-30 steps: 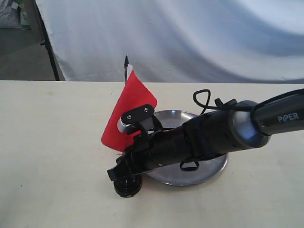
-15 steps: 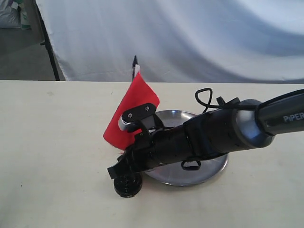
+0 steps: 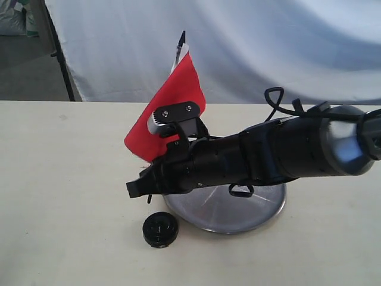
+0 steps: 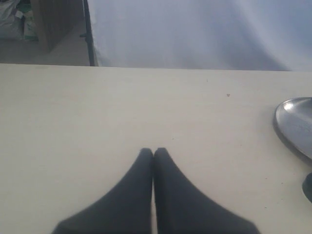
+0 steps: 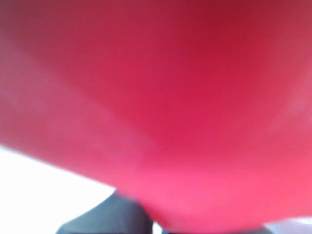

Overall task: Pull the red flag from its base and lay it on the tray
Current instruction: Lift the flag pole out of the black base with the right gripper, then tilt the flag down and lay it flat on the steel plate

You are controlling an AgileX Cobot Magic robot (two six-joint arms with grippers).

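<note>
- From the exterior view I saw the right claw [image 3: 140, 188] clenched on the flag's thin stick, low down near its foot.
- The flag [image 3: 172, 104] stood almost upright above that claw. Its red cloth spread behind the claw's wrist, with the white strip and pointed tip uppermost.
- Claw and flag were held in the air over the tray's [image 3: 238, 214] edge, on the side where the base lay.
- The base [image 3: 160, 229] sat on the table [image 3: 59, 208] just beside the tray. It lay below the claw, with a clear gap between it and the stick's foot.
- The left claw [image 4: 153, 153] was clenched on nothing, its fingers touching, over bare table well apart from the tray.
- Only the exterior view showed me the grip, the whole base and the whole flag.
- The right wrist view gave me blurred red cloth [image 5: 185, 97] across nearly the whole frame, so I could not read the grip there.
- The left wrist view caught just a piece of the tray and a piece of the base.
</note>
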